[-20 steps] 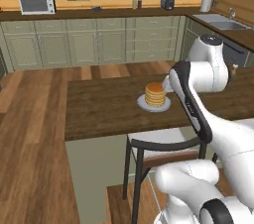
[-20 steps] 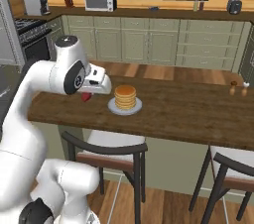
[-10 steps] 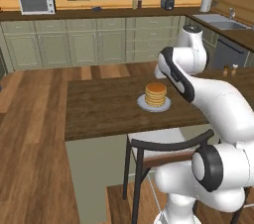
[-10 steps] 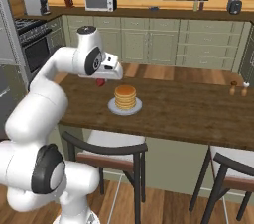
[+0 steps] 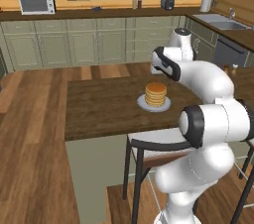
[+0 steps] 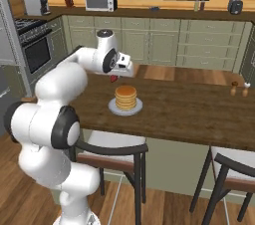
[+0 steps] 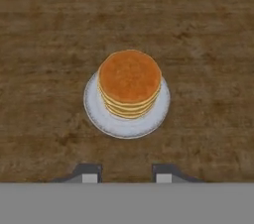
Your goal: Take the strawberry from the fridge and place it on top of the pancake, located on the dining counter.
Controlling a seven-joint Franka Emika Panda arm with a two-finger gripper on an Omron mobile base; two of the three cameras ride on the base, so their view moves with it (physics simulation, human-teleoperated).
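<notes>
Pancake stack (image 7: 130,83) sits centred on a small round pale grey plate (image 7: 99,116), on the dark brown wooden desk (image 7: 44,59). Approx 5 layers, golden-tan on the sides, top face a deeper orange-brown, smooth and bare. Plate rim shows all round the stack.

Pincer (image 6: 119,75) hangs above the desk, just short of the stack as seen from the robot's base, not touching it. Arm reaches out over the desk from the near side. In the right base view a tiny bright-red strawberry (image 6: 114,77) peeks out at the pincer's lower end, roundish, far smaller than the stack. Jaws are drawn in tight and the berry sits between them, so it's gripped. In the left base view the pincer (image 5: 159,67) shows as a white block above the stack, berry not made out there.

Hand view looks straight down at the stack, 2 dark fingertips (image 7: 89,172) at the bottom edge, stack ahead of them, approx midway between.

Near the stack: 1 stool (image 6: 107,149) tucked under the desk's near edge below it. Further right along the desk, well apart from the stack, 2 small shakers (image 6: 238,89) side by side.
</notes>
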